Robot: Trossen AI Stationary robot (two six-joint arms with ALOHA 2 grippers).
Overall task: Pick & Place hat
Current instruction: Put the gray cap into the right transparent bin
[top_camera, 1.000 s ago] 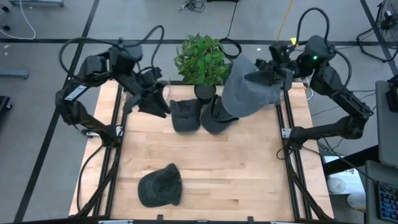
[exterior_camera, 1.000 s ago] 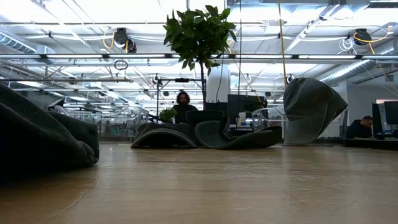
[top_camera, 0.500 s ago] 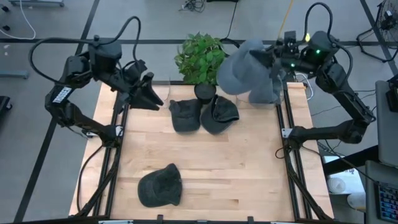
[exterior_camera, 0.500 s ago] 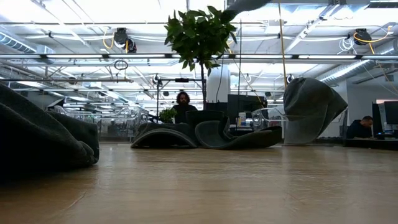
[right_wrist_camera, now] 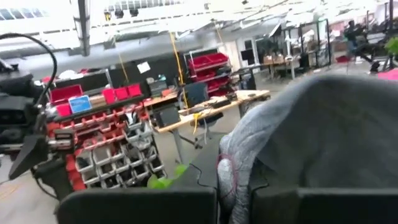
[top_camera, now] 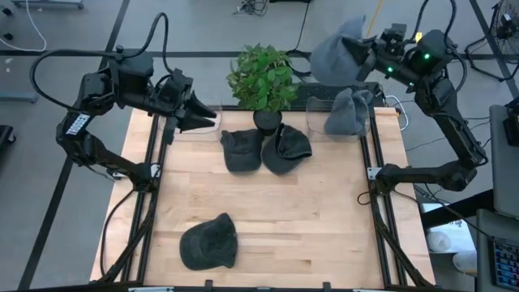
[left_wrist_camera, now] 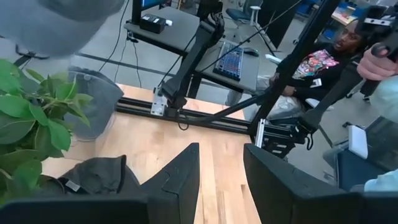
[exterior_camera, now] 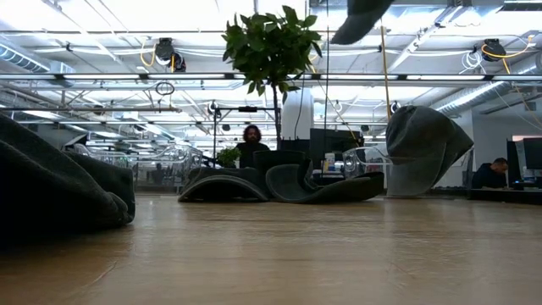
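Observation:
High beyond the table's far edge, right of the potted plant [top_camera: 261,77], a light grey hat [top_camera: 332,50] hangs in the air, with my right gripper [top_camera: 362,55] shut on it. The low view shows this hat [exterior_camera: 360,17] at the top. A second grey hat [top_camera: 349,112] slumps in a clear tub [top_camera: 318,109] at the far right. Two dark hats [top_camera: 242,150] [top_camera: 287,148] lie at the plant's foot, and another dark hat [top_camera: 209,243] lies near the front edge. My left gripper [top_camera: 203,113] hovers open and bare at the far left. My right gripper pinches the grey hat between its two fingers at an edge of the cloth [right_wrist_camera: 239,180], where the fabric bunches. The fingers lie about level and point toward the table's left. The hat is lifted clear of everything and billows out beyond the fingertips [right_wrist_camera: 186,205].
The plant's leaves [left_wrist_camera: 28,124] stand close to the held hat. Black rails [top_camera: 154,203] run along both table sides. The bare wooden top [top_camera: 308,219] lies between the hats. People sit in the room beyond the table [left_wrist_camera: 323,59].
My right gripper has swung from above the table's far right corner out past the far edge, rolling its wrist, and has carried the grey hat away with it. My left gripper has drawn a little toward the far edge and tipped closer to level.

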